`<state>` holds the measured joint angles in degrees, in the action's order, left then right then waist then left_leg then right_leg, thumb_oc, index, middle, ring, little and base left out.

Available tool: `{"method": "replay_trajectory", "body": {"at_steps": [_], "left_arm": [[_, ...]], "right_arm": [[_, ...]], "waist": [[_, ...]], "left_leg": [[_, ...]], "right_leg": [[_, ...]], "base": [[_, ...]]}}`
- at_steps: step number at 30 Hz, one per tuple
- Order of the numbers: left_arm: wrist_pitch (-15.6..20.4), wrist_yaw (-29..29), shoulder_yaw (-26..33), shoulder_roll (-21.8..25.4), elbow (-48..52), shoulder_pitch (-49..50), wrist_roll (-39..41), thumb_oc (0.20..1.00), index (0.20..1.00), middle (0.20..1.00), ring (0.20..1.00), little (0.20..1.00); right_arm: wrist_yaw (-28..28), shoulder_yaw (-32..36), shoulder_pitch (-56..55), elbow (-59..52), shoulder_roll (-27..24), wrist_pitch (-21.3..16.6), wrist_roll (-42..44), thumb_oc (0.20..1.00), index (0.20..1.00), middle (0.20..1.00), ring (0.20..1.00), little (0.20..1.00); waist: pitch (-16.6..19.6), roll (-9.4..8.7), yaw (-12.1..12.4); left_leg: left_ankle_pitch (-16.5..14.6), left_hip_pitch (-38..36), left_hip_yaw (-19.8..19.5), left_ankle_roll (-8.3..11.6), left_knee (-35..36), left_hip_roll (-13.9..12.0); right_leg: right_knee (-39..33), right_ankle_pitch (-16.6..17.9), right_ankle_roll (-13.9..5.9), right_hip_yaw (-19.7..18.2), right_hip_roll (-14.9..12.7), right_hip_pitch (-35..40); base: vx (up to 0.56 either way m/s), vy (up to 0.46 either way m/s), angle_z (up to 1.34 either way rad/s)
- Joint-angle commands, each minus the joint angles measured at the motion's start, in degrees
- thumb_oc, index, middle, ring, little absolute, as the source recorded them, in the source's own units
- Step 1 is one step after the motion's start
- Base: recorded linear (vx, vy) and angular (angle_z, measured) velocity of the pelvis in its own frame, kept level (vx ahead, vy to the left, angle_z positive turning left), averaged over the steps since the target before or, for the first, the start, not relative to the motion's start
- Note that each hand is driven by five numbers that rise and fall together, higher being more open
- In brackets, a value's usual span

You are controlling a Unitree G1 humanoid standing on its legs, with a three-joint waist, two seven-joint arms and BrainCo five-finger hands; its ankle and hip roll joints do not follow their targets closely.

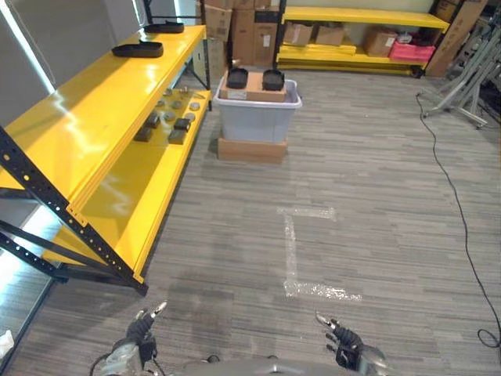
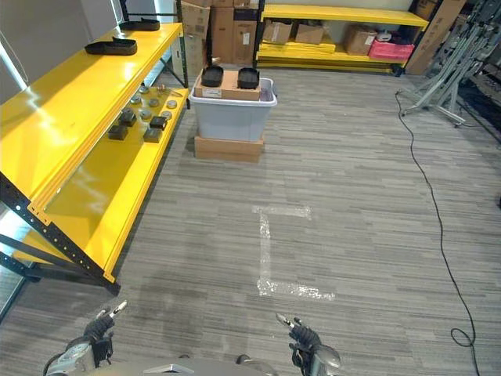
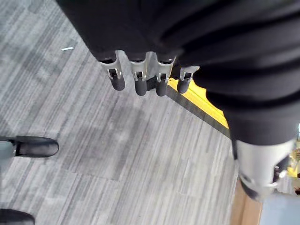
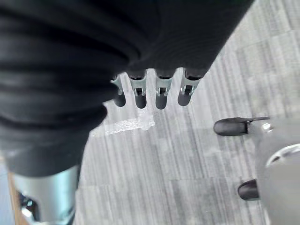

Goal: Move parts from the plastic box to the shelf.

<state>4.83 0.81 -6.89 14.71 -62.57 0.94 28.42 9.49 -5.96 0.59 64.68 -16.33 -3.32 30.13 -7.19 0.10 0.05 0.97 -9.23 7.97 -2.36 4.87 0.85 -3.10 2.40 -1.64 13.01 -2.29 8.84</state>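
Observation:
The grey plastic box [image 1: 257, 116] stands far ahead on a flat cardboard base, beside the end of the yellow shelf [image 1: 94, 102]. A cardboard box on top of it carries two black parts [image 1: 237, 77] [image 1: 273, 79]. Several small dark and grey parts [image 1: 168, 119] lie on the shelf's lower level. Two black trays [image 1: 138, 49] rest on its top level. My left hand [image 1: 142, 331] and right hand [image 1: 343, 341] hang low at the near edge, far from the box. Both are open and empty, with straight fingers [image 3: 136, 79] [image 4: 150, 96] over bare carpet.
White tape marks [image 1: 292, 252] form a squared C on the grey carpet between me and the box. A second yellow shelf [image 1: 356, 35] with cardboard boxes lines the back wall. Metal stands [image 1: 470, 74] occupy the far right. The near shelf's black leg [image 1: 70, 227] juts out on the left.

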Motion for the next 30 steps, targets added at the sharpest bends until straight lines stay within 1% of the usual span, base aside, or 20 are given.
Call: {"method": "replay_trajectory", "body": {"at_steps": [1,2,3,5,6,7,9,11,12,15,16,18,19,21,22,24,26,27,28,30], "left_arm": [[1.56,-0.41,-1.27,0.85,-0.77,-4.96,-1.57,1.000,1.000,1.000,1.000,1.000],[1.51,-0.04,-1.69,0.98,-0.56,-5.68,-2.30,1.000,1.000,1.000,1.000,1.000],[1.67,-0.23,-2.62,1.02,-0.50,-6.59,-4.20,1.000,1.000,1.000,1.000,1.000],[2.20,-0.02,-3.90,0.72,-0.67,-6.92,-4.71,1.000,1.000,1.000,1.000,1.000],[2.32,0.16,-4.23,0.52,-0.67,-6.82,-4.87,1.000,1.000,1.000,1.000,1.000],[2.34,-0.39,-4.21,0.70,-0.30,-6.59,-4.10,1.000,1.000,1.000,1.000,1.000],[1.48,-0.73,-3.86,1.02,0.57,-6.80,-4.11,1.000,1.000,1.000,1.000,1.000],[1.02,-1.19,-4.01,1.18,0.77,-7.23,-3.75,1.000,1.000,1.000,1.000,1.000],[0.95,-1.17,-4.04,1.06,0.75,-7.24,-3.58,1.000,1.000,1.000,1.000,1.000],[1.32,-0.67,-3.96,-0.06,0.30,-6.90,-2.73,1.000,1.000,1.000,1.000,1.000],[1.00,0.26,-3.53,-0.63,0.31,-6.48,-1.76,1.000,1.000,1.000,1.000,1.000],[1.11,0.73,-2.93,-1.50,0.22,-5.97,-0.50,1.000,1.000,1.000,1.000,1.000],[1.00,0.75,-2.12,-2.23,0.52,-5.57,-0.55,1.000,1.000,1.000,1.000,1.000],[-0.26,0.22,-1.69,-2.65,0.93,-5.52,-2.05,1.000,1.000,1.000,1.000,1.000],[-0.63,0.09,-1.67,-2.73,0.94,-5.50,-2.50,1.000,1.000,1.000,1.000,1.000],[-0.23,-0.62,-2.20,-2.62,-0.08,-4.48,-4.26,1.000,1.000,1.000,1.000,1.000],[1.85,-0.81,-2.23,-2.62,-1.40,-1.63,-5.64,1.000,1.000,1.000,1.000,1.000],[1.87,-0.81,-2.25,-2.60,-1.40,-1.61,-5.65,1.000,1.000,1.000,1.000,1.000],[2.63,-0.19,-2.16,-2.04,-1.86,-0.04,-5.76,1.000,1.000,1.000,1.000,1.000],[2.29,0.70,-2.00,-1.46,-2.28,0.27,-7.40,1.000,1.000,1.000,1.000,1.000]], "right_arm": [[-0.69,-0.13,4.26,1.43,-0.16,-0.55,2.96,1.000,1.000,1.000,1.000,1.000],[-0.77,-0.09,4.52,1.28,-0.19,-0.33,3.06,1.000,1.000,1.000,1.000,1.000],[0.47,-0.22,4.57,1.18,-0.19,-0.51,2.68,1.000,1.000,1.000,1.000,1.000],[1.09,-0.89,4.22,1.26,-0.30,-0.95,2.96,1.000,1.000,1.000,1.000,1.000],[1.71,-1.15,3.98,1.36,-0.19,-0.31,2.44,1.000,1.000,1.000,1.000,1.000],[2.45,-1.42,3.28,1.44,0.12,-0.20,1.41,1.000,1.000,1.000,1.000,1.000],[2.30,-1.79,2.65,1.77,0.54,0.70,0.42,1.000,1.000,1.000,1.000,1.000],[2.44,-1.48,1.91,3.17,0.79,0.82,0.61,1.000,1.000,1.000,1.000,1.000],[2.48,-1.39,1.71,3.40,0.77,0.80,0.82,1.000,1.000,1.000,1.000,1.000],[1.56,-0.86,0.87,4.68,0.52,1.07,1.87,1.000,1.000,1.000,1.000,1.000],[0.93,-0.62,1.02,5.20,0.35,2.70,1.55,1.000,1.000,1.000,1.000,1.000],[1.30,-0.84,1.34,5.91,-0.03,3.84,-1.09,1.000,1.000,1.000,1.000,1.000],[1.29,-1.18,1.25,6.27,-0.49,3.89,-3.79,1.000,1.000,1.000,1.000,1.000],[1.13,-1.21,0.94,6.48,-1.41,3.34,-5.80,1.000,1.000,1.000,1.000,1.000],[1.12,-1.13,0.90,6.46,-1.66,3.16,-6.00,1.000,1.000,1.000,1.000,1.000],[1.08,-0.96,1.95,6.00,-2.58,2.10,-4.30,1.000,1.000,1.000,1.000,1.000],[0.82,-0.57,3.02,4.48,-2.73,0.69,-4.91,1.000,1.000,1.000,1.000,1.000],[0.81,-0.57,2.99,4.47,-2.71,0.68,-4.92,1.000,1.000,1.000,1.000,1.000],[0.65,-2.02,3.74,3.61,-3.24,0.22,-4.81,1.000,1.000,1.000,1.000,1.000],[-0.11,-3.10,4.49,3.12,-3.35,-0.21,-2.79,1.000,1.000,1.000,1.000,1.000]], "waist": [[-2.20,-0.73,0.75],[-3.03,-0.55,0.74],[-4.67,0.24,0.48],[-6.30,1.12,0.07],[-6.82,0.98,-0.46],[-6.95,-0.02,-1.19],[-7.18,-1.05,-1.92],[-7.63,-1.59,-2.86],[-7.54,-1.52,-3.10],[-6.37,-0.61,-4.46],[-5.45,-0.10,-4.76],[-5.03,-0.62,-4.47],[-5.58,-1.50,-3.41],[-6.70,-2.43,-2.08],[-6.97,-2.08,-1.89],[-8.22,-1.11,0.37],[-8.34,0.58,2.77],[-8.50,0.43,2.83],[-8.69,0.41,4.57],[-7.17,0.15,5.70]], "left_leg": [[-5.88,1.19,1.39,-3.26,-4.12,1.04],[-6.08,1.57,1.21,-3.94,-4.56,1.04],[-6.11,1.79,0.32,-4.65,-4.80,1.02],[-5.79,1.32,-0.75,-4.87,-4.00,1.25],[-5.85,0.45,-1.14,-4.55,-3.55,1.60],[-6.64,-0.78,-1.47,-4.06,-3.58,2.42],[-8.62,-2.53,-1.64,-3.63,-4.39,3.11],[-11.55,-4.31,-2.47,-3.83,-6.37,3.63],[-11.85,-4.42,-2.59,-3.74,-6.85,3.44],[-13.09,-6.67,-3.91,-1.98,-9.00,1.38],[-11.10,-7.52,-3.56,-0.35,-13.44,-0.31],[-4.82,-3.11,-3.93,1.82,-28.21,-1.65],[-0.45,5.20,-4.73,3.11,-43.05,-1.48],[3.37,16.65,-4.82,3.78,-53.01,-1.97],[3.18,18.22,-5.04,3.74,-53.97,-2.30],[1.90,19.84,-2.64,2.56,-36.80,-1.13],[6.85,21.79,-3.58,3.58,-16.84,-0.01],[6.93,21.39,-3.48,3.55,-16.55,0.13],[7.75,22.11,-7.16,3.60,-13.28,1.46],[5.39,20.02,-8.60,2.59,-8.75,2.51]], "right_leg": [[14.45,-4.22,-3.56,-1.46,-3.78,-4.67],[20.38,-2.59,-4.61,-1.58,-4.86,-7.64],[31.69,-0.10,-5.54,-1.99,-5.95,-11.94],[39.91,4.28,-6.02,-2.33,-7.41,-17.53],[37.80,5.24,-6.14,-1.58,-7.33,-19.44],[29.92,5.69,-6.40,-0.13,-6.81,-20.03],[21.57,6.73,-7.03,1.41,-6.53,-19.78],[18.42,9.68,-8.08,1.01,-6.67,-21.94],[18.22,8.57,-7.63,0.59,-6.17,-21.69],[17.28,1.81,-3.65,-0.50,-3.20,-19.74],[16.15,-0.33,-1.94,-0.75,-1.89,-17.89],[13.30,-1.79,-0.11,-2.53,-0.91,-14.61],[11.18,-2.14,1.52,-4.25,-0.68,-11.46],[9.64,-2.48,2.84,-5.27,-0.67,-7.90],[9.42,-2.52,2.93,-5.31,-0.24,-7.30],[7.93,-4.16,2.15,-6.25,0.72,-3.90],[7.59,-5.81,1.46,-8.69,3.18,-1.82],[7.61,-5.93,1.42,-8.75,3.02,-1.59],[7.52,-7.29,1.57,-11.06,4.06,0.10],[8.46,-9.18,0.71,-11.31,4.03,0.69]], "base": [[-0.02,0.112,-0.04],[0.00,0.151,0.04],[0.03,0.208,-0.02],[0.18,0.152,-0.01],[0.42,-0.046,0.19],[0.43,-0.131,0.23],[0.43,-0.204,0.20],[0.46,-0.196,0.27],[0.46,-0.178,0.24],[0.39,-0.179,0.26],[0.43,-0.235,0.21],[0.41,-0.264,0.04],[0.38,-0.259,-0.05],[0.39,-0.207,0.07],[0.53,-0.083,-0.06],[0.60,0.076,-0.31],[0.57,0.165,-0.51],[0.50,0.125,-0.65],[0.31,0.069,-0.66],[0.43,0.137,-0.59]]}}
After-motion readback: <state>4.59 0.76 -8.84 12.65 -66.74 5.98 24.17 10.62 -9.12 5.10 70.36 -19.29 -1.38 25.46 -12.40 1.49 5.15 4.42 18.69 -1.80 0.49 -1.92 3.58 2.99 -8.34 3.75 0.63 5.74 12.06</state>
